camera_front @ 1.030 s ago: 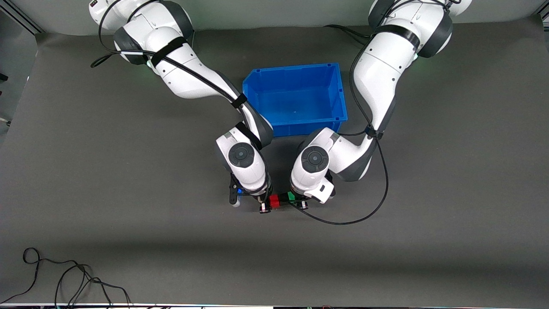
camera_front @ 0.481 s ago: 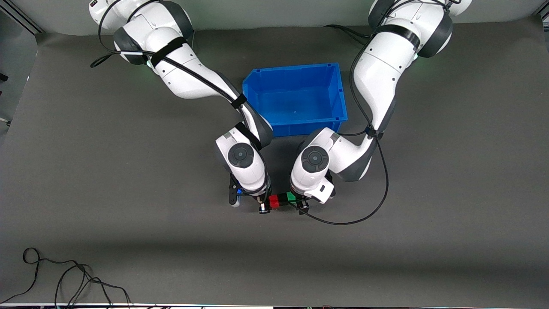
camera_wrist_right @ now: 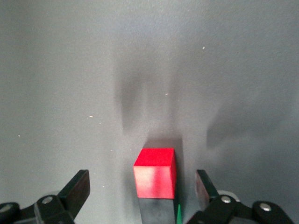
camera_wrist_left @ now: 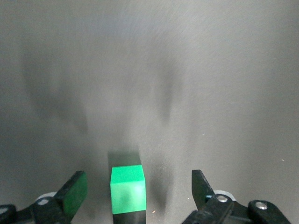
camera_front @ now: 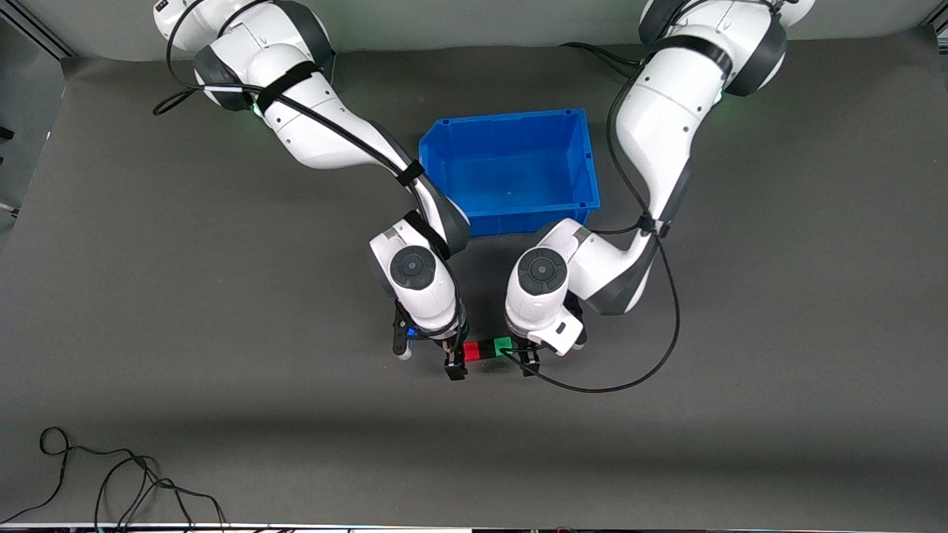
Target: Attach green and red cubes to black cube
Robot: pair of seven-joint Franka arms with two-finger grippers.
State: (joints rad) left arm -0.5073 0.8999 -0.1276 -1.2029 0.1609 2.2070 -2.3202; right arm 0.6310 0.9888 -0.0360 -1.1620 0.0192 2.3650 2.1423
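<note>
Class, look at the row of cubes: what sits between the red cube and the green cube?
The black cube joins the red cube and green cube, seen in the front view.

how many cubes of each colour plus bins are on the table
red cube: 1
black cube: 1
green cube: 1
blue bin: 1
total: 4

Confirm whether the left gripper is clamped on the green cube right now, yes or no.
No: in the left wrist view the left gripper stands open, its fingers apart from the green cube lying between them.
</note>
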